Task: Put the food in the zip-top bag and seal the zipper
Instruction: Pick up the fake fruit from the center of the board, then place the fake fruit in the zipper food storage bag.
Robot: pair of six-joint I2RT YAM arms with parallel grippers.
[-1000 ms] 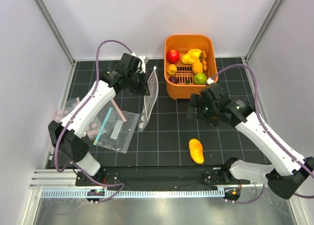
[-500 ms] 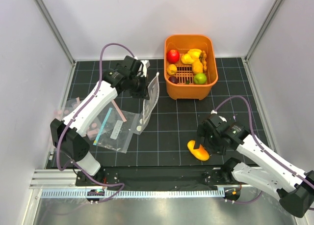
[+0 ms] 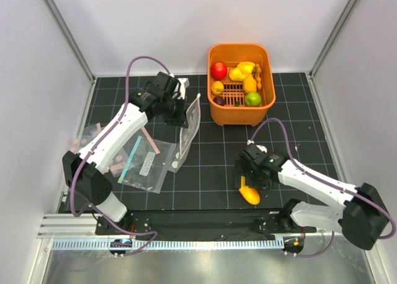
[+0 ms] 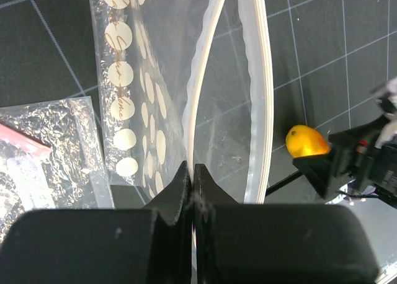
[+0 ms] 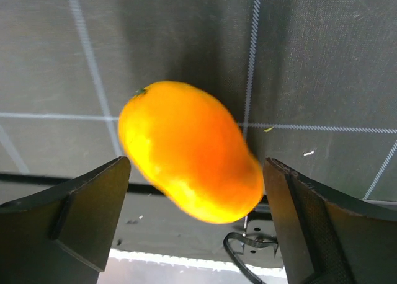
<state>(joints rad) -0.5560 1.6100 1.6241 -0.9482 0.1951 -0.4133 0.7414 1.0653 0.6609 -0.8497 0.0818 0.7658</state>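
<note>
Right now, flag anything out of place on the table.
One mango lies loose on the mat near the front edge, apart from the other food in the orange basket. The right claw straddles it, open. The left claw pinches the dotted bag at its mouth edge.

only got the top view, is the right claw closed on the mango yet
Observer: No. In the right wrist view the right claw is open, with one finger on each side of the mango.
Operator: has the left claw got the bag
Observer: Yes. The left wrist view shows the left claw shut on one lip of the bag.
Operator: is the mouth open
Observer: Yes, the two zipper strips bow apart.
</note>
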